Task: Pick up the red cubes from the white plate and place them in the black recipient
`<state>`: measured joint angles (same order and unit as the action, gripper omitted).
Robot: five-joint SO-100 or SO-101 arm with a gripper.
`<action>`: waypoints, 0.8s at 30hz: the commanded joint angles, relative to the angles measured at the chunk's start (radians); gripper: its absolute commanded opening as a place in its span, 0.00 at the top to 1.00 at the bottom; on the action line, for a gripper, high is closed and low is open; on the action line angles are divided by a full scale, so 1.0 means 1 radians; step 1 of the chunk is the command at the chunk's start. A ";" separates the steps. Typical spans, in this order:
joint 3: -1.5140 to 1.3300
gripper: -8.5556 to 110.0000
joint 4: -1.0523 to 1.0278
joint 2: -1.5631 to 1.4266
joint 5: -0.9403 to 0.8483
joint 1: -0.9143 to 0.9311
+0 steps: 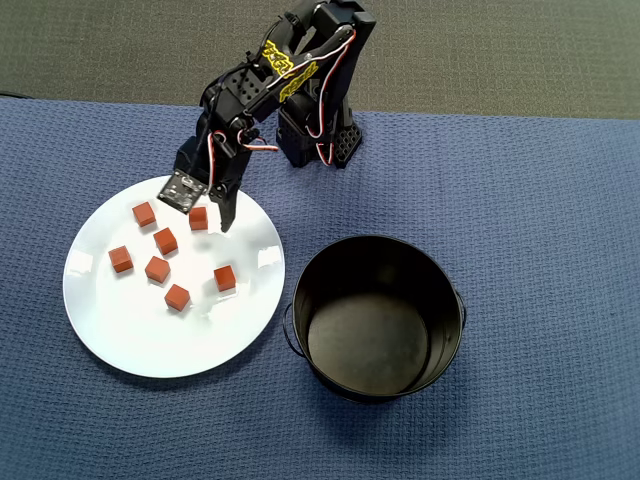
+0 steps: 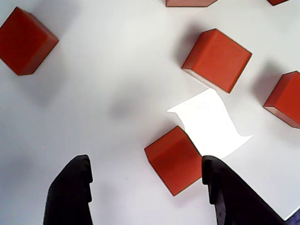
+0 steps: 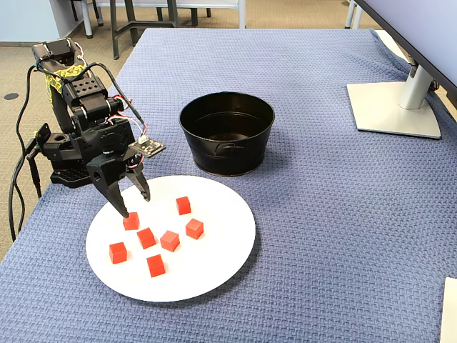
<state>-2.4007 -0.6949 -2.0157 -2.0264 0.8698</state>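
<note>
I hold the jaws (image 2: 145, 187) part open, straddling one of the red cubes (image 2: 175, 159), to close on it | all seven sit on the white plate (image 1: 130, 340) | black recipient (image 1: 378, 318) beside it is empty.

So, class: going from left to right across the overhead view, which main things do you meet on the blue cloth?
White plate with red cubes → gripper → arm base → black pot.

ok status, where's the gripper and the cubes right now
Gripper open, straddling one red cube. All seven cubes on white plate. Black pot empty. Nothing in the way.
</note>
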 commanded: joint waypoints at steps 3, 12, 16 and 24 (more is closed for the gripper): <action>0.021 0.71 0.156 0.015 0.336 0.048; 0.109 0.70 0.023 0.037 0.687 0.155; 0.153 0.71 -0.043 0.078 0.778 0.158; 0.129 0.71 -0.040 0.135 0.810 0.075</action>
<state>-2.3178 -0.7256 -1.8837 -1.2471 0.9940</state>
